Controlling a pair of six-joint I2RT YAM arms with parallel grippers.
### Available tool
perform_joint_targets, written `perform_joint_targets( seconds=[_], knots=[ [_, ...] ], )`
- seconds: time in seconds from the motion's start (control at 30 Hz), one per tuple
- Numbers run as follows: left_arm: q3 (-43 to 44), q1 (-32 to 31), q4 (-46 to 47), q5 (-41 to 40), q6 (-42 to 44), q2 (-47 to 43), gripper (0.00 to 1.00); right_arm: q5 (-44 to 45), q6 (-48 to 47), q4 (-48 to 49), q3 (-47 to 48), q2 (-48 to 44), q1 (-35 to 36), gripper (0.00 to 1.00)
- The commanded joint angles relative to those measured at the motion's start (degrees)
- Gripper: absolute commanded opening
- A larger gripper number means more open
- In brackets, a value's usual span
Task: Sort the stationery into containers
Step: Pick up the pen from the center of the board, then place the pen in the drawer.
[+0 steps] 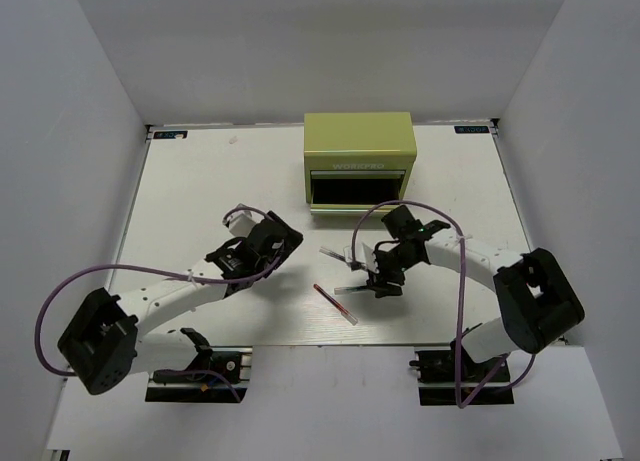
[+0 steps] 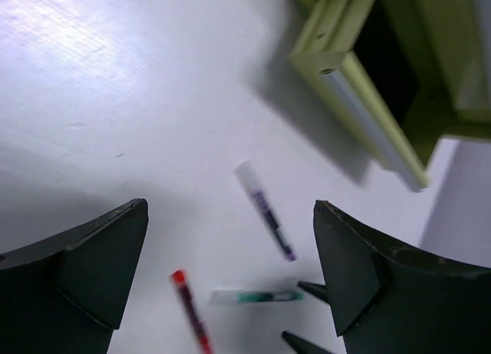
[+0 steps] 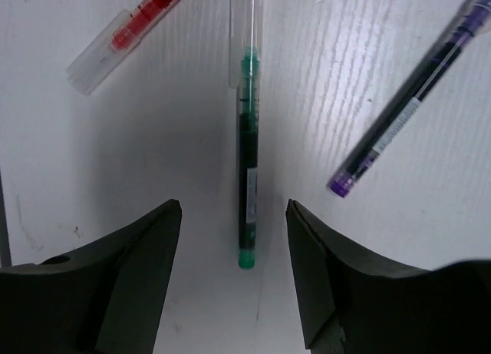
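Three pens lie on the white table. The green pen (image 3: 247,162) lies straight ahead of my right gripper (image 3: 234,208), which is open and low, with the pen's near end between its fingertips. The red pen (image 3: 126,31) and a dark pen with purple ends (image 3: 406,116) lie to either side. From above I see the red pen (image 1: 335,303), the purple-ended pen (image 1: 334,252) and the right gripper (image 1: 368,279). My left gripper (image 2: 230,208) (image 1: 283,241) is open and empty, above and left of the pens. The olive-green cabinet (image 1: 360,146) has its bottom drawer (image 1: 360,193) open. No light blue pen shows.
The open drawer (image 2: 368,116) juts toward the pens, a short way beyond the purple-ended pen (image 2: 265,210). The right gripper's fingertips (image 2: 311,291) show beside the green pen (image 2: 257,296) in the left wrist view. White walls enclose the table on three sides.
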Motion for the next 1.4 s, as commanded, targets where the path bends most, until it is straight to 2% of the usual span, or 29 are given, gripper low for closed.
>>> perform_joint_targets(
  seconds=[0.0,0.17,0.27,0.3,0.4,0.43,0.53,0.57,0.7,0.83,1.03,1.2,1.27,1.3,1.33,1.37],
  knots=[
    [3.23,0.26,-13.19,1.53,3.53,-0.92,0.99,4.19,4.95,8.35,-1.81,1.04,2.97,0.63],
    [12.54,0.26,-27.24,3.2,4.06,4.43,0.99,10.26,8.91,13.38,-3.83,2.1,5.34,0.56],
    [13.7,0.26,-30.34,4.42,1.78,5.06,0.99,10.96,9.97,13.57,-3.66,3.59,6.4,0.47],
    [13.7,0.26,-30.35,5.47,1.26,4.1,0.98,11.14,10.4,13.3,-3.66,3.85,6.66,0.4],
    [11.95,0.26,-27.28,6.7,0.38,1.55,0.98,11.58,11.19,13.22,-3.92,3.77,7.1,0.3],
    [10.81,0.26,-26.75,7.23,-1.37,-0.37,0.98,11.49,11.2,12.43,-4.18,3.42,7.1,0.2],
    [9.13,0.26,-25.6,7.76,-5.23,-2.84,0.98,10.71,11.11,10.15,-4.01,1.4,7.01,0.04],
    [8.43,0.26,-24.99,7.77,-6.04,-3.37,0.99,10.62,11.2,8.4,-2.88,-0.08,6.75,0.02],
    [7.29,0.26,-23.76,12.23,-10.43,-3.47,0.99,12.01,10.49,2.85,2.48,-6.16,6.05,0.0],
    [7.89,0.26,-23.76,17.51,-17.63,0.74,0.99,16.22,10.49,2.49,11.26,-8.01,4.82,0.0],
    [9.74,0.26,-22.26,25.86,-19.31,9.52,0.99,24.05,10.23,9.69,21.03,-1.26,3.41,0.0],
    [12.72,-0.27,-22.26,26.57,-19.32,12.79,0.99,28.54,6.11,13.38,26.39,7.34,2.27,0.0],
    [12.73,-0.27,-21.74,26.57,-19.32,12.79,0.99,30.3,5.66,14.87,27.62,8.77,2.01,0.03],
    [12.73,-0.27,-21.74,26.57,-19.32,12.79,0.99,30.56,5.31,15.06,28.67,11.39,1.74,0.13],
    [12.73,-0.27,-21.73,27.18,-19.32,12.79,0.99,30.57,5.22,14.63,30.34,12.37,1.57,0.18],
    [12.12,-0.27,-21.73,27.19,-19.32,12.79,0.99,30.57,5.39,13.32,31.83,13.69,1.22,0.29]
  ],
)
